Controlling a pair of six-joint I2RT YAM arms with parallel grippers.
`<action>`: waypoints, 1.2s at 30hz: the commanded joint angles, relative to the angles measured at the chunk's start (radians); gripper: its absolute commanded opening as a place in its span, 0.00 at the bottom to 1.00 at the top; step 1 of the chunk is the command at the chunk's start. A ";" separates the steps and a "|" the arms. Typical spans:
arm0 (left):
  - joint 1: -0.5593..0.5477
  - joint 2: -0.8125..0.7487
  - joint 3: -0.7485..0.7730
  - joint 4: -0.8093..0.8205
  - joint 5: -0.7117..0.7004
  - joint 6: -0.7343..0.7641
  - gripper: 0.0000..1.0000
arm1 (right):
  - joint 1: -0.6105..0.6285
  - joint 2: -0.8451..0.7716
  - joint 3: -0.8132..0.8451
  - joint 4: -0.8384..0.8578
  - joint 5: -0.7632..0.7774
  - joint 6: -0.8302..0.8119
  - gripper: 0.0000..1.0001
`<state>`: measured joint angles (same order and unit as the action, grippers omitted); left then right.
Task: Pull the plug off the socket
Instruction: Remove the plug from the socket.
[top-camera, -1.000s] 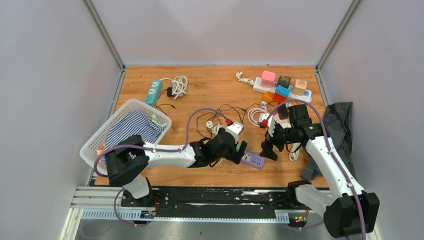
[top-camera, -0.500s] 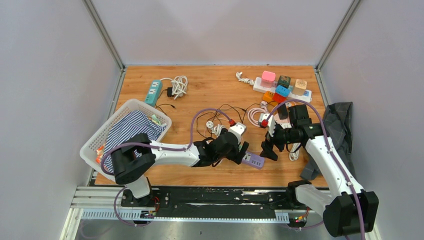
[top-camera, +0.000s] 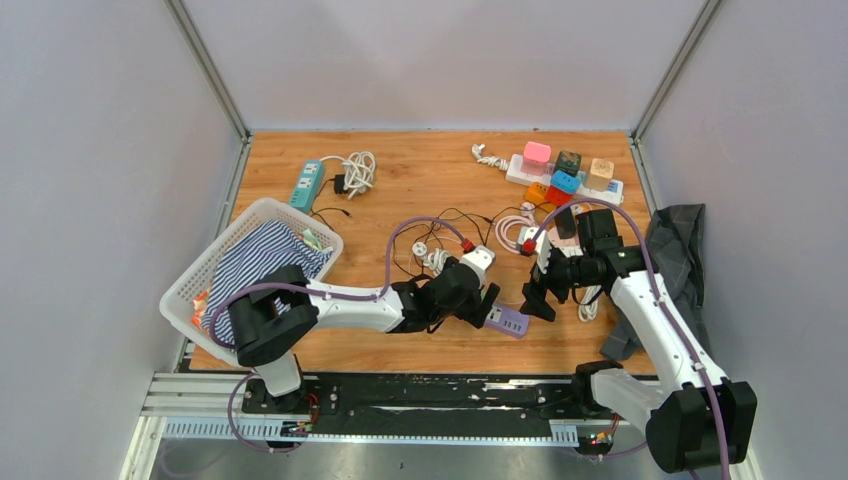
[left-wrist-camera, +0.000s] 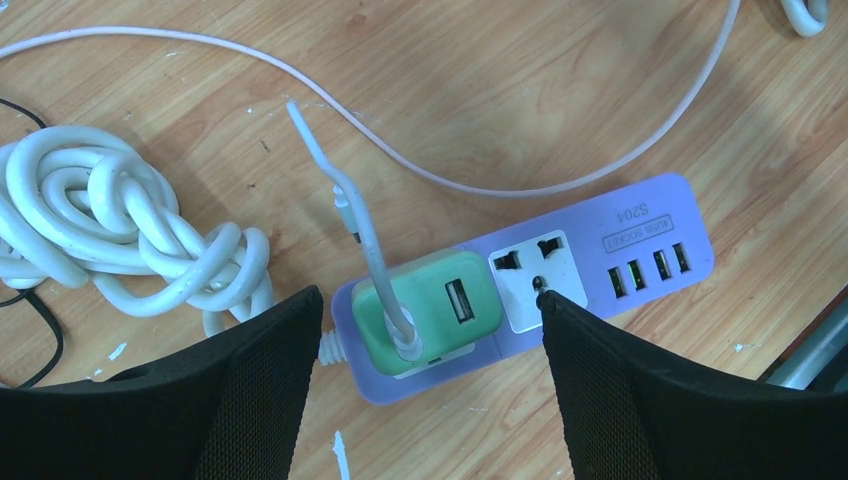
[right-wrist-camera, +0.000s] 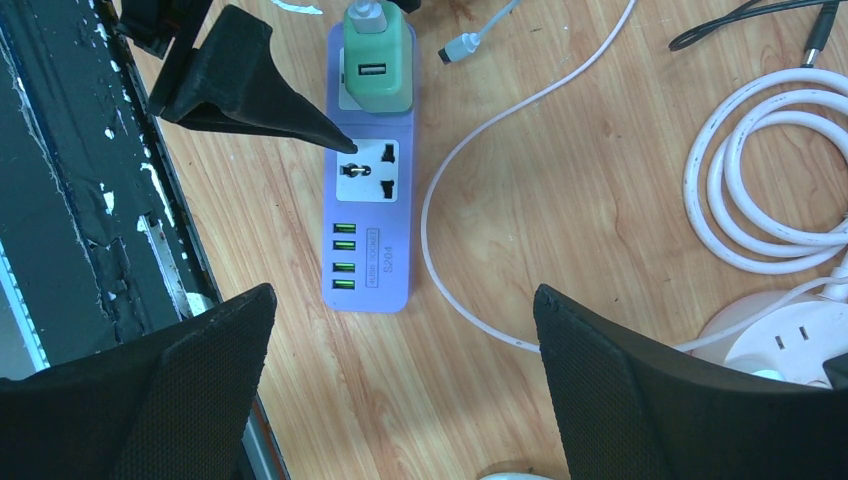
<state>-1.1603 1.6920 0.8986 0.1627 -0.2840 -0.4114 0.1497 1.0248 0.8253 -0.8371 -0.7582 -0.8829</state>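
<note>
A purple power strip (top-camera: 508, 321) lies near the table's front edge, with a green plug (left-wrist-camera: 425, 310) seated in its socket at the cord end. A white cable rises from the plug. My left gripper (top-camera: 478, 300) is open and hovers over the plug, with one finger on each side and neither touching it (left-wrist-camera: 430, 300). My right gripper (top-camera: 535, 298) is open and empty, well above the table beyond the strip's USB end (right-wrist-camera: 402, 295). The right wrist view shows the strip (right-wrist-camera: 368, 250), the plug (right-wrist-camera: 378, 65) and a left finger (right-wrist-camera: 250, 85).
A knotted white cord (left-wrist-camera: 110, 230) lies beside the strip. Loose cables cover the table's middle (top-camera: 440, 235). A white basket (top-camera: 226, 241) of striped cloth stands at the left. A teal strip (top-camera: 307, 183), a white strip with coloured adapters (top-camera: 565, 175) and a dark cloth (top-camera: 675, 250) lie around.
My left arm has shifted a little to the right, bringing its open gripper over the plug end of the strip. The right arm and the strip have not moved.
</note>
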 joint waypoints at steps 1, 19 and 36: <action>-0.007 0.021 0.029 0.006 -0.021 0.015 0.81 | -0.017 0.004 -0.011 -0.017 -0.012 -0.010 1.00; -0.007 0.017 0.037 0.006 -0.025 0.011 0.79 | -0.021 0.011 -0.011 -0.022 -0.016 -0.014 1.00; -0.007 0.004 0.029 0.006 -0.017 -0.016 0.72 | -0.024 0.015 -0.011 -0.026 -0.020 -0.019 1.00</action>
<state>-1.1603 1.7027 0.9131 0.1631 -0.2947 -0.4149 0.1394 1.0378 0.8253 -0.8375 -0.7586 -0.8845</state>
